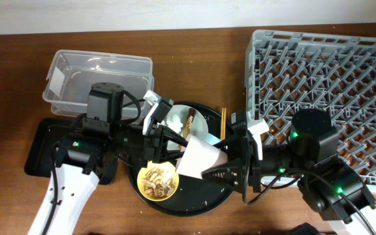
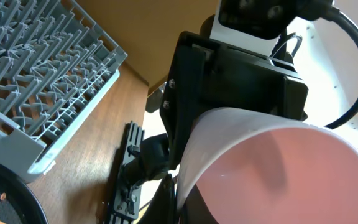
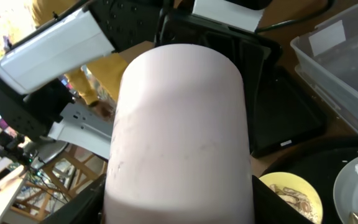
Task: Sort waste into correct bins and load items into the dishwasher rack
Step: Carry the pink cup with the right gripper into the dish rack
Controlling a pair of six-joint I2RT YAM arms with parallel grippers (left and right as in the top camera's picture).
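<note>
The pink cup (image 1: 200, 160) hangs on its side above the large round black tray (image 1: 194, 201), between both arms. My right gripper (image 1: 219, 161) clasps its body from the right; in the right wrist view the cup (image 3: 179, 124) fills the space between the fingers (image 3: 179, 202). My left gripper (image 1: 176, 141) pinches the cup's rim; the left wrist view shows the pink inside (image 2: 278, 168) and a finger on the wall (image 2: 166, 198). A yellow bowl (image 1: 157, 181) holds brown scraps. The grey-green plate (image 1: 200, 123) carries tissue (image 1: 175, 120) and the wrapper (image 1: 190, 121). Chopsticks (image 1: 223, 123) lie beside it. The blue cup is hidden.
The grey dishwasher rack (image 1: 331, 65) stands at the right and also shows in the left wrist view (image 2: 36, 68). The clear tub (image 1: 100, 75) is at the back left, with the shallow black tray (image 1: 39, 147) in front of it under my left arm.
</note>
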